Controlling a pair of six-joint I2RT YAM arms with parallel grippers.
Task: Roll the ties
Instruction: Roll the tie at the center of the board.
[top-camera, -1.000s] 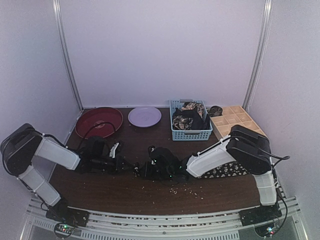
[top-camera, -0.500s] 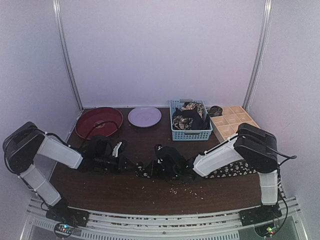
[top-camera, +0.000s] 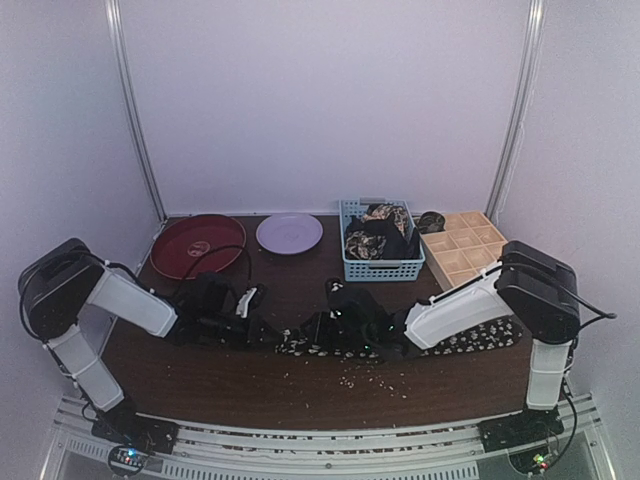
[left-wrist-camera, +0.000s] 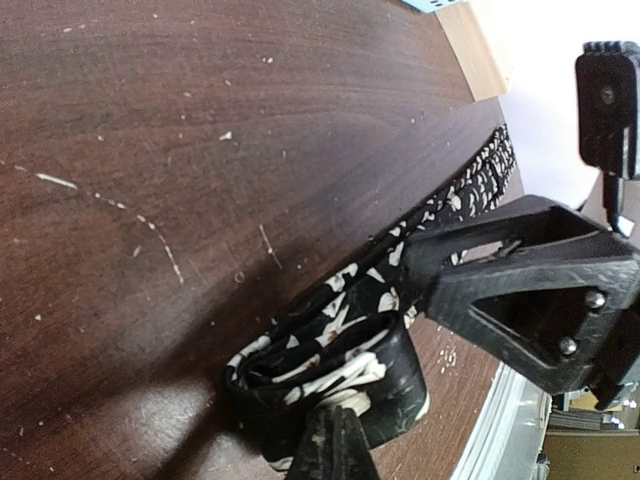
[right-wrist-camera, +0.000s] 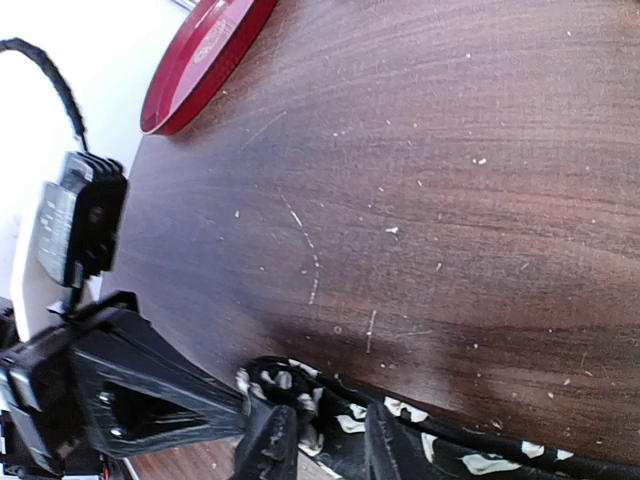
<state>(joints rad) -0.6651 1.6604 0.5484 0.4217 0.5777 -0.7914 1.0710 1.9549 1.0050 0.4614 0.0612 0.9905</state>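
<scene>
One tie (top-camera: 460, 340), black with cream print, lies along the front of the table, its left end wound into a small roll (top-camera: 293, 345). In the left wrist view the roll (left-wrist-camera: 330, 375) sits at my left gripper (left-wrist-camera: 335, 440), which is shut on its core. The flat tail (left-wrist-camera: 480, 175) runs away to the upper right. My right gripper (right-wrist-camera: 330, 440) has its fingers part open on the tie beside the roll (right-wrist-camera: 285, 385). In the top view the left gripper (top-camera: 272, 335) and right gripper (top-camera: 312, 338) meet at the roll. More ties (top-camera: 375, 235) are heaped in the blue basket.
A blue mesh basket (top-camera: 383, 268) stands at the back centre, with a tan gridded tray (top-camera: 470, 245) to its right. A red bowl (top-camera: 198, 245) and a lavender plate (top-camera: 289, 232) sit at the back left. Pale crumbs (top-camera: 360, 378) dot the front.
Both grippers and the roll have shifted to the right along the table. The flat stretch of tie is no shorter and the roll no thicker.
</scene>
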